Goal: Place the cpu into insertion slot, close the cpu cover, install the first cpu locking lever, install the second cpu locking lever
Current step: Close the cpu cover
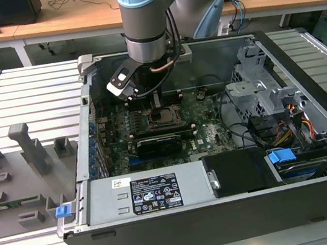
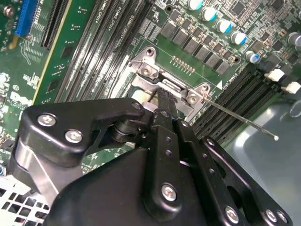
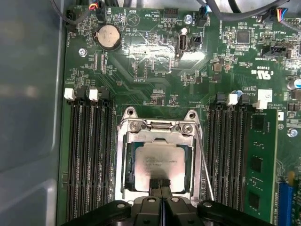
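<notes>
- Black two-finger gripper (image 3: 160,184): fingertips (image 2: 162,96) pressed together with nothing between them, resting at one edge of the socket.
- Small flat square cpu with pale silvery metal top (image 3: 158,160): seated flat in the square black insertion slot (image 3: 129,169) on the green motherboard (image 3: 141,61).
- Thin square silvery metal cpu cover (image 3: 120,160): lying down around the chip.
- Thin silvery wire locking lever (image 3: 203,162): runs beside the socket, next to the long black memory slots (image 3: 89,155).

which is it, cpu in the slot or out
in: the cpu lies flat inside the insertion slot, the cpu cover framing it
</notes>
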Controlling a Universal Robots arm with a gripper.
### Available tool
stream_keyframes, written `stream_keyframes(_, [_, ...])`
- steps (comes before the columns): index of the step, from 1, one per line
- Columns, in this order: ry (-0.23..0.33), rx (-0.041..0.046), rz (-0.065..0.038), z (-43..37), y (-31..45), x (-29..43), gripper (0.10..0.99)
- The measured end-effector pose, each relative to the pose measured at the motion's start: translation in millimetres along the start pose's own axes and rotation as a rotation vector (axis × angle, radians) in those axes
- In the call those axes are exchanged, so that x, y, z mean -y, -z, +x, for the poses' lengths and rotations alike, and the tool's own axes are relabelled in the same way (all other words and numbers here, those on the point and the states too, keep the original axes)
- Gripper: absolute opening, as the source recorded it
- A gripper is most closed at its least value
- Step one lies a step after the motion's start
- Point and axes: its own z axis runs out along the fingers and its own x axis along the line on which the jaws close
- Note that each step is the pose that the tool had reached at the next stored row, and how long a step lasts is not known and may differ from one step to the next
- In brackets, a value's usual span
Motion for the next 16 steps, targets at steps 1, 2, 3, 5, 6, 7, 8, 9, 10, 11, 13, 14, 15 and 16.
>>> stream_keyframes(1, [0.000, 0.0008, 0.000, 0.3, -1.4, 0.2, 0.106])
stream_keyframes(2, [0.000, 0.0007, 0.001, 0.9, -1.7, -0.4, 0.106])
stream_keyframes(3, [0.000, 0.0002, 0.001, 1.2, -1.9, -1.1, 0.106])
stream_keyframes(5, [0.000, -0.0013, -0.001, 2.1, -0.9, -3.4, 0.106])
stream_keyframes(6, [0.000, -0.0016, -0.001, 2.4, 1.3, -3.6, 0.106])
stream_keyframes(7, [0.000, -0.0002, 0.000, 2.3, 8.0, -3.7, 0.106])
stream_keyframes(8, [0.000, -0.0004, 0.000, 2.4, 9.2, -4.0, 0.106])
stream_keyframes(9, [0.000, -0.0007, 0.000, 2.5, 9.0, -5.0, 0.106])
stream_keyframes(10, [0.000, -0.0003, 0.000, 2.3, 9.1, -7.9, 0.106])
stream_keyframes(11, [0.000, -0.0004, 0.000, 2.3, 9.1, -8.8, 0.106])
stream_keyframes(13, [0.000, -0.0003, 0.000, 2.2, 9.1, -11.0, 0.106])
stream_keyframes(14, [0.000, -0.0003, 0.000, 2.2, 9.0, -12.2, 0.106])
stream_keyframes(15, [0.000, -0.0003, 0.000, 2.1, 9.0, -13.4, 0.106])
stream_keyframes(16, [0.000, -0.0004, 0.000, 2.0, 9.0, -14.3, 0.106])
